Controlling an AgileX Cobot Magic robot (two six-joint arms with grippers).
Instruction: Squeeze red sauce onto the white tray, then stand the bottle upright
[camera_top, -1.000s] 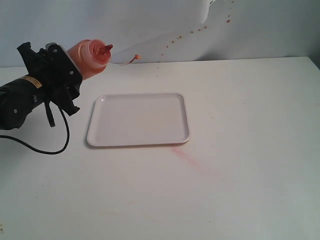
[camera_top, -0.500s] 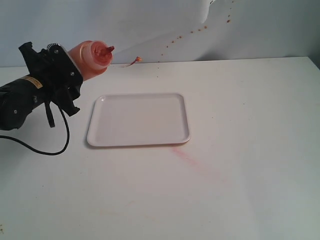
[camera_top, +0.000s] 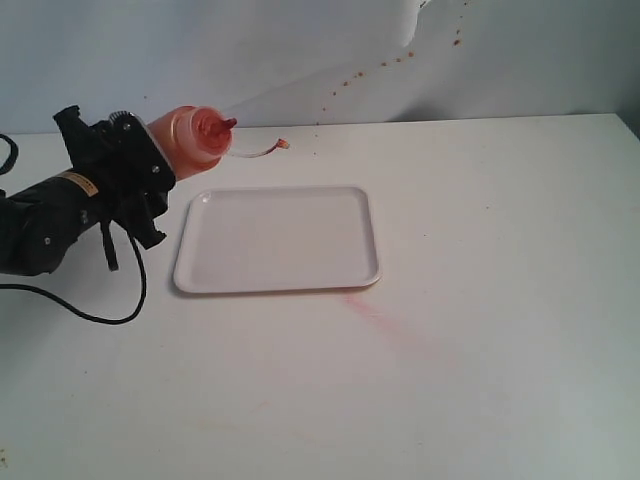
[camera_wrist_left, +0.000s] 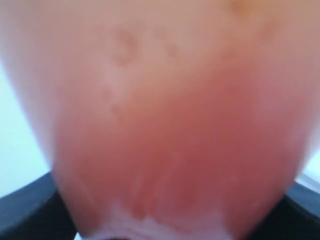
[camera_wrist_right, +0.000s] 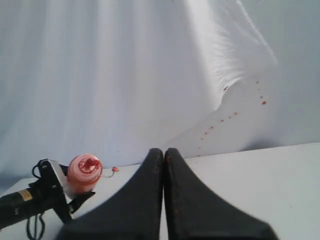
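My left gripper is shut on the bottle, held above the table just left of the white tray. The bottle is tilted, its red-stained nozzle pointing right and toward the exterior camera, with the tethered cap dangling beyond it. The bottle fills the left wrist view as an orange-red blur. In the right wrist view the bottle shows end-on, far from my right gripper, which is shut on nothing. The tray surface is bare; no red sauce blob shows on it.
A faint pink smeared streak marks the table in front of the tray's near right corner. Small red splatter dots spot the white backdrop. A black cable loops below the left arm.
The left arm has moved slightly lower, carrying the bottle. The nozzle points much the same way as before and the tethered cap has swung.
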